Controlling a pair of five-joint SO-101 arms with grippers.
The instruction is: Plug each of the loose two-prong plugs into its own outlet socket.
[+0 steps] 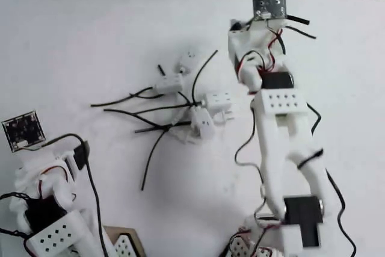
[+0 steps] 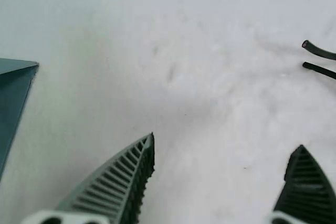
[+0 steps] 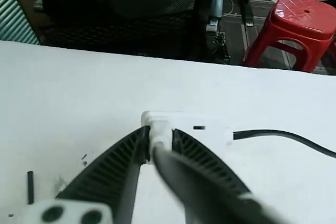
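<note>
My right gripper is shut on a white two-prong plug, whose black cord trails back between the fingers. The plug rests against a white outlet block with a black cable leading off it; the prongs are hidden. In the high view the right arm stretches to the table's far side. Several loose white plugs and sockets with black cords lie mid-table. My left gripper hangs open over bare table, with two black cord ends off to one side.
The left arm is folded at the near left corner of the white table. A dark teal edge shows beside the left gripper. A red stool and dark chair stand beyond the table's far edge.
</note>
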